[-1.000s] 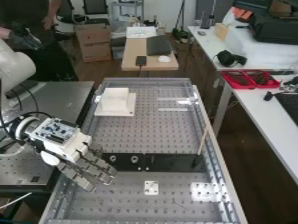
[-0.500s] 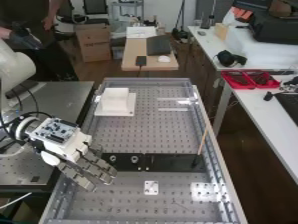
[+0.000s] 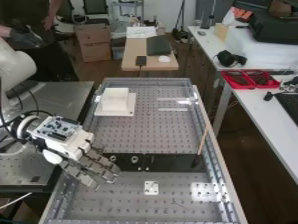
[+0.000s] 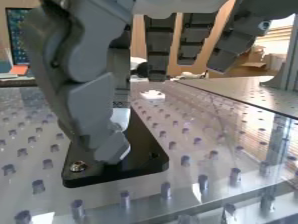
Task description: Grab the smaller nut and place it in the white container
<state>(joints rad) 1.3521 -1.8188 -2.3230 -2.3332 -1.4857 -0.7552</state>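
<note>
The robot hand (image 3: 92,164) is hanging over the left end of the black bar (image 3: 174,163), fingers (image 4: 159,42) and thumb (image 4: 90,100) apart, while the larger nut (image 3: 113,158) and the smaller nut are lying just to its right and the white container (image 3: 115,100) is sitting far and left.

**Bench top, clocked from its centre in the high view**

Your grey bench (image 3: 136,137) is dotted with rows of holes and framed by raised rails. At 11 o'clock you have the white container (image 3: 115,99) on its base plate (image 3: 126,112). A flat black bar (image 3: 169,163) lies crosswise just below centre; a small white plate (image 3: 151,188) sits at 6. Toward 3, a thin stick (image 3: 203,141) slants down to the bar.
</note>
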